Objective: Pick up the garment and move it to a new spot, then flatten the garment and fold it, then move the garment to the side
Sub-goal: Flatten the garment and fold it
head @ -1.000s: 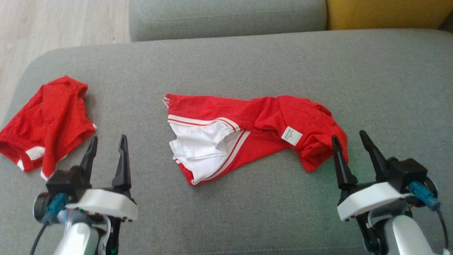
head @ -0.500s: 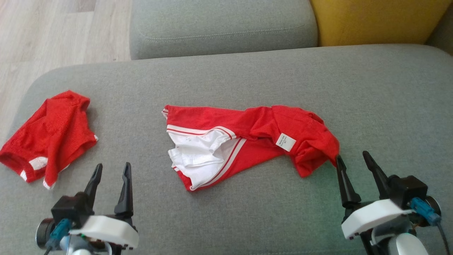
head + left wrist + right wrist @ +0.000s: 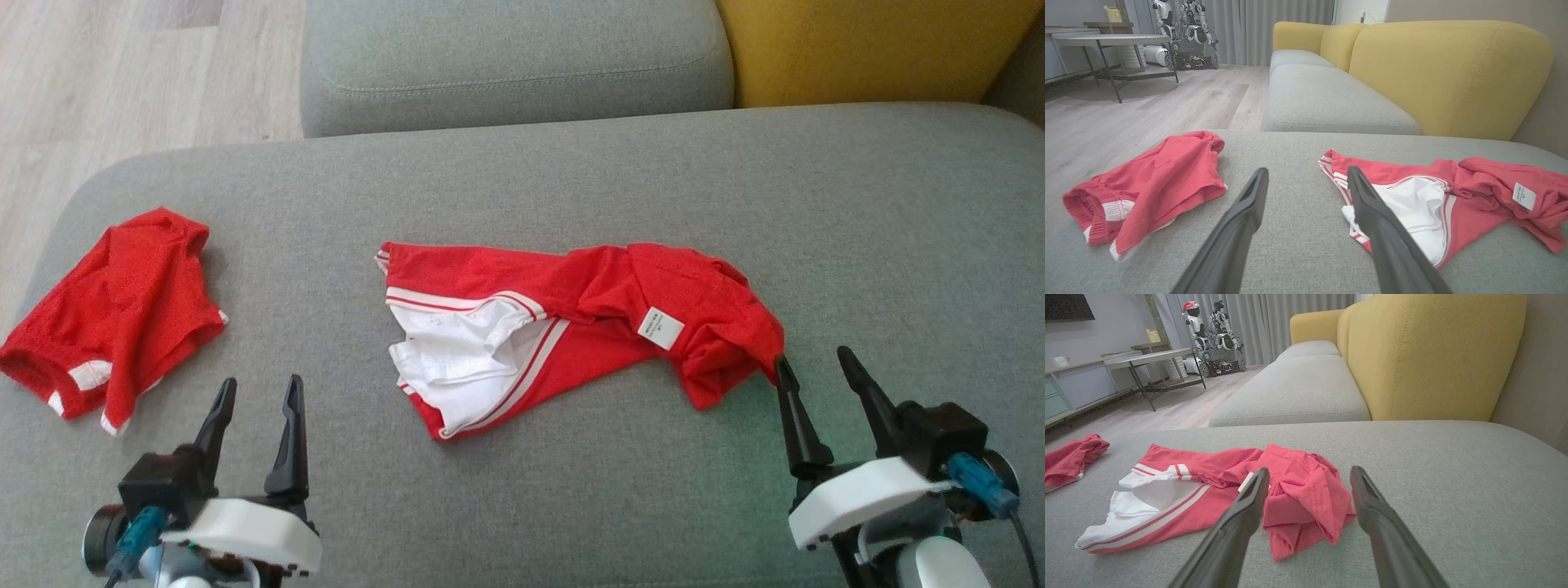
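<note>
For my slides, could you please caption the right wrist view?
Open right gripper poised before a crumpled red garment on a grey sofa.

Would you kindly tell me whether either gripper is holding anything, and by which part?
Nothing is held. The left gripper and right gripper are both open; the right one sits close beside the larger red garment, at its bunched end, not gripping it.

Open cushion (image 3: 310,269) between garment (image 3: 571,327) and red cloth (image 3: 114,310); backrest (image 3: 865,49) behind.

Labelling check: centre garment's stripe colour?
The garment has white stripes split by a thin red line; head view shows best.
</note>
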`<state>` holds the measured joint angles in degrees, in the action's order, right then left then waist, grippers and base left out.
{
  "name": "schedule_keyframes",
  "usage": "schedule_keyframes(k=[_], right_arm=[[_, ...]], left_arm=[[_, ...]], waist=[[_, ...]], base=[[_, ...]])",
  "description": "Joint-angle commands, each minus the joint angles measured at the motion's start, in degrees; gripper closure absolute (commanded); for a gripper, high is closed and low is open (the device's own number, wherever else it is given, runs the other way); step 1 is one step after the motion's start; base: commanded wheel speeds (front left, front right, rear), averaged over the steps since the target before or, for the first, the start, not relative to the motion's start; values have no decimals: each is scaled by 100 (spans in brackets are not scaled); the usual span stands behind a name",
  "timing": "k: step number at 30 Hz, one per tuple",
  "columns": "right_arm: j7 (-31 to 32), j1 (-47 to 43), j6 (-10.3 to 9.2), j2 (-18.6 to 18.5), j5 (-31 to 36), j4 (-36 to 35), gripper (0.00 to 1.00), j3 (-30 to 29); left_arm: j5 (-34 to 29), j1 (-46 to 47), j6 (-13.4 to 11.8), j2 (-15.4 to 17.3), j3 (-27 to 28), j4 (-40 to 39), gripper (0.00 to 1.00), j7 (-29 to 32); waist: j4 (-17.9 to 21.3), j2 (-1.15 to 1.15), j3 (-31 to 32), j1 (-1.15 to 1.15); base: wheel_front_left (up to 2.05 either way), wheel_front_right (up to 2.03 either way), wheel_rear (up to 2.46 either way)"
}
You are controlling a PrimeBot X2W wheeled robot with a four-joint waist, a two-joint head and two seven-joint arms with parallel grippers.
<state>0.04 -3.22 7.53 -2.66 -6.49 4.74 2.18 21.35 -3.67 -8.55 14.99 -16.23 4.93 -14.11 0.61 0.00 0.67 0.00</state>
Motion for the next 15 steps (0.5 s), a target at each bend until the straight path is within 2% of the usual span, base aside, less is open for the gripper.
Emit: schedule_keyframes(k=[1, 15], right_arm=[[15, 139, -4, -21, 27, -218, 0, 145], [83, 207, -4, -21, 5, 23, 0, 84]], left_arm=[[29, 175, -11, 140, 180, -199, 0, -6], [23, 306, -18, 114, 135, -159, 0, -31]], waist=[[1, 0, -6, 0], [-61, 0, -154, 0]], base=[[0, 0, 0], [0, 0, 0]])
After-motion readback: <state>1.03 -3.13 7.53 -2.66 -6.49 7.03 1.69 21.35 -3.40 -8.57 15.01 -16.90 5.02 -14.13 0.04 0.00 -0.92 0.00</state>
